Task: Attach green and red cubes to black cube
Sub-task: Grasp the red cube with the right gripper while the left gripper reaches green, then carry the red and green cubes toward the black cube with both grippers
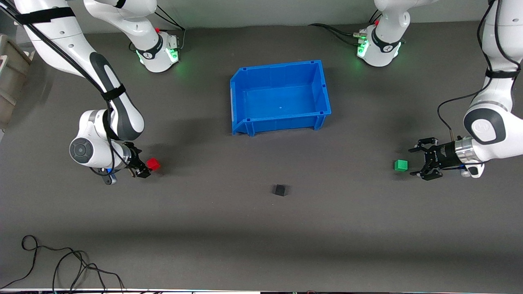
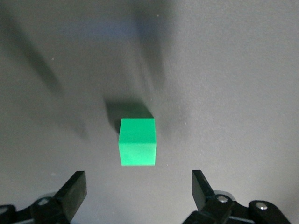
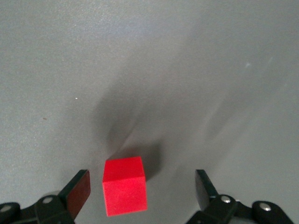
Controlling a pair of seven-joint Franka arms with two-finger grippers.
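Opening stage of the assembly; no cube is attached yet. The right hand [image 1: 148, 166] is sitting low at the right arm's end of the table [image 1: 261, 228] with its fingers [image 3: 77, 189] spread apart, and the red cube [image 1: 153, 164] is lying on the table between the fingertips, closer to one finger, not yet clamped. The left hand [image 1: 416, 161] is hovering low at the left arm's end, its fingers [image 2: 74, 189] likewise spread, with the green cube [image 1: 401, 165] resting just ahead of the fingertips and clear of both. The black cube [image 1: 280, 190] is standing alone, well apart from both hands and roughly midway between them. A blue bin [image 1: 245, 83] is sitting empty. Both grasps, both carries and both attachments appear to remain. No legible brand, label or writing is showing on the cubes or bin.
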